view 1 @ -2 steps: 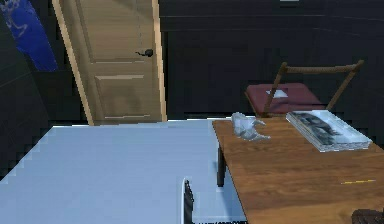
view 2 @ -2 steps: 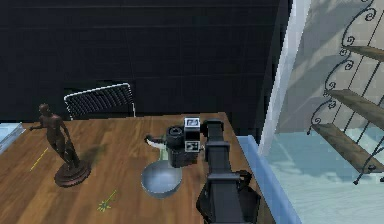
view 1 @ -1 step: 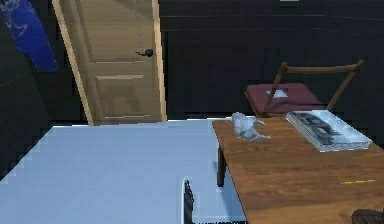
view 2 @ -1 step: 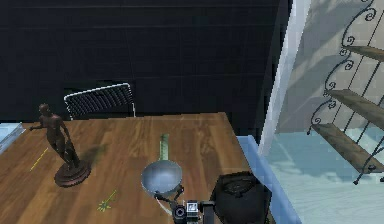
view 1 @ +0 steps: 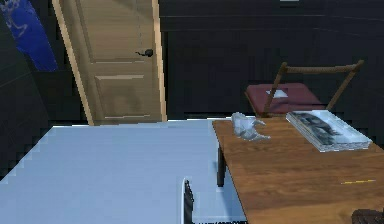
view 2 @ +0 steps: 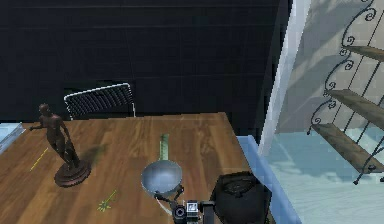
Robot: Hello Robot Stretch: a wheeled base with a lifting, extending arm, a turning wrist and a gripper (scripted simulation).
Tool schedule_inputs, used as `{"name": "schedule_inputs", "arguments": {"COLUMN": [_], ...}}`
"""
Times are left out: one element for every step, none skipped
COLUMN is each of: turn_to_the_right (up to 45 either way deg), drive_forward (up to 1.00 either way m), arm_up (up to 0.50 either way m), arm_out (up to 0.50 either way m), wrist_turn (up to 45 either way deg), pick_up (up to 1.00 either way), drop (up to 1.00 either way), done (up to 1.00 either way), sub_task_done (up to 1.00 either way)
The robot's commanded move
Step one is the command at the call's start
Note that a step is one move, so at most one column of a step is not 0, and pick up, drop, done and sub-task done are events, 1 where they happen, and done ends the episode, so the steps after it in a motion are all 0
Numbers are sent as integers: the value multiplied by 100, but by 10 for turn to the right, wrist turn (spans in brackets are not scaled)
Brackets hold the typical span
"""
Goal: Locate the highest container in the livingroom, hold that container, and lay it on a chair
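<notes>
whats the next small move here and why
Probably raise the tool slightly to test the grasp: it sits right at the grey bowl on the wooden table, and whether it holds the bowl can't be told.

On the wooden table [view 2: 200,135] beside me the middle and far planks lie partly bare; there I find room to pass. A dark statue [view 2: 62,145] stands upright toward the arm side view's left, and a round grey bowl lies near the close edge. A wire-backed chair [view 2: 100,100] stands against the far side. Ahead, the pale floor [view 1: 110,165] is free up to the closed door [view 1: 110,60].
</notes>
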Motion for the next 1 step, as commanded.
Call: {"name": "schedule_inputs", "arguments": {"turn_to_the_right": [0], "drive_forward": [0], "arm_up": [10], "arm_out": [0], "wrist_turn": [0], "pick_up": [0], "drop": [0], "done": [0], "sub_task_done": [0]}}
